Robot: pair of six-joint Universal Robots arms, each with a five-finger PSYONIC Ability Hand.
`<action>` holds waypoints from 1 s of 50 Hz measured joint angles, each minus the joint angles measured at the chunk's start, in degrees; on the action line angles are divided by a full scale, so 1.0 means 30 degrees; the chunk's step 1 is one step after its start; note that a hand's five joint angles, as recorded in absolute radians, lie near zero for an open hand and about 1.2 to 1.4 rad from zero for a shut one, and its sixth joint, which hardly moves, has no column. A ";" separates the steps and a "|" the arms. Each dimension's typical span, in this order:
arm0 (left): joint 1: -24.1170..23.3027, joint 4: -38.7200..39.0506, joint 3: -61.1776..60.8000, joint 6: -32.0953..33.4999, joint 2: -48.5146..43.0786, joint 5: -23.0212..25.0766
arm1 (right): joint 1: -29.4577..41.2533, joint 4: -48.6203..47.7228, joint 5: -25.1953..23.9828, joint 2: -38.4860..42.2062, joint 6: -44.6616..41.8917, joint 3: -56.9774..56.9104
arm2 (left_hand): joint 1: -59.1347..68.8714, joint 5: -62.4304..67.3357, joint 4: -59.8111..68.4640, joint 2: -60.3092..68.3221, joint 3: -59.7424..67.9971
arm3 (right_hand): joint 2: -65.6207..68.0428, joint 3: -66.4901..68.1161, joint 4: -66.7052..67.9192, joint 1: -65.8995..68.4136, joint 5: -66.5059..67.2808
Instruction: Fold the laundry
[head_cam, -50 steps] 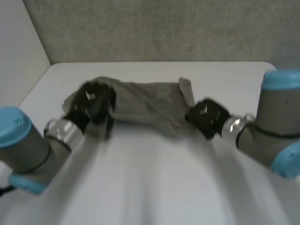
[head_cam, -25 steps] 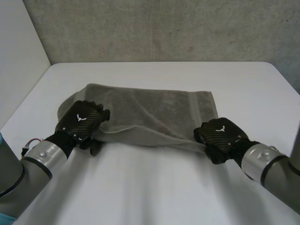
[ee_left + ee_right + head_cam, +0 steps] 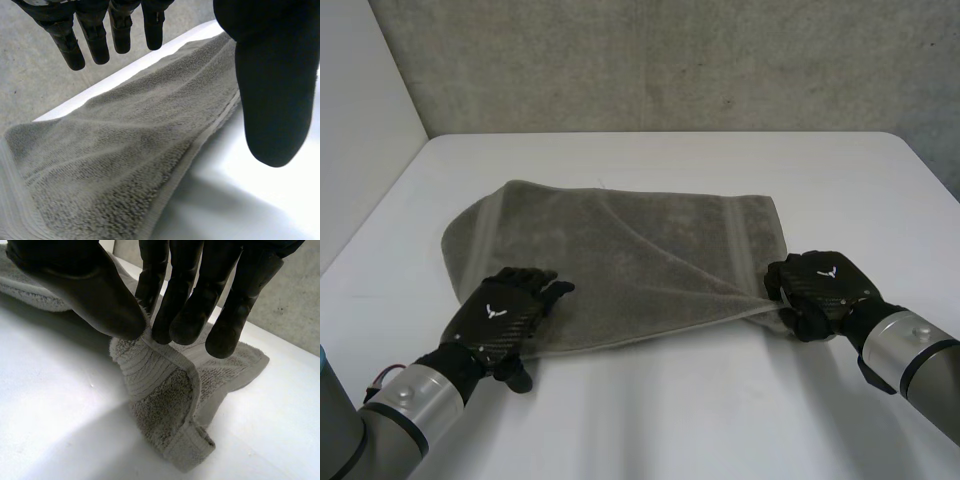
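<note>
You have a white table [image 3: 650, 420] spreading from near to far, with rounded far corners. Beyond its far edge you see a rough grey wall [image 3: 670, 60], and a plain white panel [image 3: 360, 100] stands along the table's left side.

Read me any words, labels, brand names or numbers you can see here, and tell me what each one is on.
There are no readable words or numbers.
Left hand: a white V-shaped mark on its back, no letters.
Right hand: the same white mark, no letters.
Towel: plain grey, no lettering.
</note>
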 measured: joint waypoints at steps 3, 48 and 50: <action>-0.0087 0.0030 -0.0107 -0.0395 -0.0041 -0.0180 | -0.0003 -0.0014 0.0009 0.0060 0.0620 -0.0004 | 0.0000 0.0000 0.0000 0.0000 0.0000 | 0.0000 0.0000 0.0000 0.0002 0.0000; -0.0054 0.4677 0.2717 -0.0024 -0.4145 -0.6631 | -0.0445 0.0029 -0.0167 -0.0100 0.2420 0.0053 | 0.2676 0.2478 0.2698 0.2748 0.2692 | 0.0000 0.0000 0.0002 0.0002 0.0000; 0.0143 0.5493 0.2967 0.0145 -0.4141 -0.7742 | -0.0541 0.0030 -0.0179 -0.0120 0.2419 0.0044 | 0.2867 0.2565 0.2898 0.2944 0.2889 | 0.0052 -0.0002 0.0003 0.0002 0.0000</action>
